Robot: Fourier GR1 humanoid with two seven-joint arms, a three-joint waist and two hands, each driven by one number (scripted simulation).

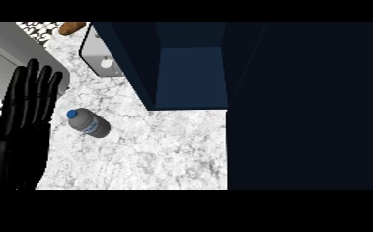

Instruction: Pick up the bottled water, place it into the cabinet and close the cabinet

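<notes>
Nothing of the task looked done yet. The bottle [88,122] stood untouched on the marbled table [153,152], blue cap toward the view's upper left, apart from any hand and just in front of the cabinet [191,73]. The cabinet was open — its dark blue inside showed, with its door swung out on the right side.

The left robot hand [29,95] rested at the view's left edge, fingers straight and up, wide and holding nothing; it lay near the bottle but not touching it. The right robot hand did not show at all — the large dark mass of the open door filled the right of the view.

So all three parts appeared to remain: grasping the bottle, setting it inside the cabinet, and shutting the door. A pale board [102,58] with small things lay further back, beside the cabinet's left side.
</notes>
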